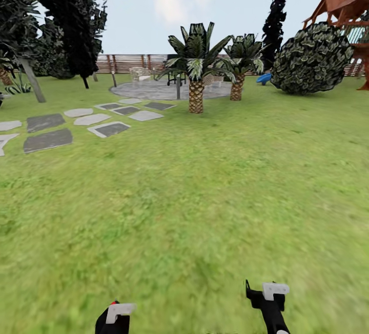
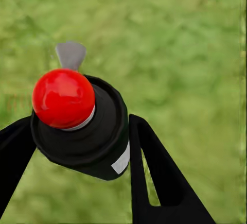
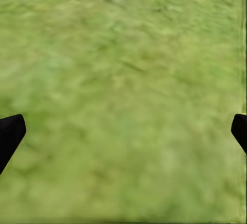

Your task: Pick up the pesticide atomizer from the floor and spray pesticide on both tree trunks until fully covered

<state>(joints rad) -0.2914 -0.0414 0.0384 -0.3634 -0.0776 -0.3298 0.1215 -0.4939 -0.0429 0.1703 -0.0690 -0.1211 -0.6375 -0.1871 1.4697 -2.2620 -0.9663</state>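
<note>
Head view: lawn (image 1: 205,195) spreads wide, palms (image 1: 196,75) upper centre. Left gripper (image 2: 77,141) is clamped on the atomizer (image 2: 85,131), red cap toward the camera, nozzle probably facing away. Right gripper (image 3: 123,131) gapes, empty.

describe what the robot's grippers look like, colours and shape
Both are matte black. In the head view the left gripper and right gripper each carry a pale grey angular pad near the tip, the left with a small red spot beside it. In the wrist views the fingers are flat, black and tapering, one with a slot-like opening.
</note>
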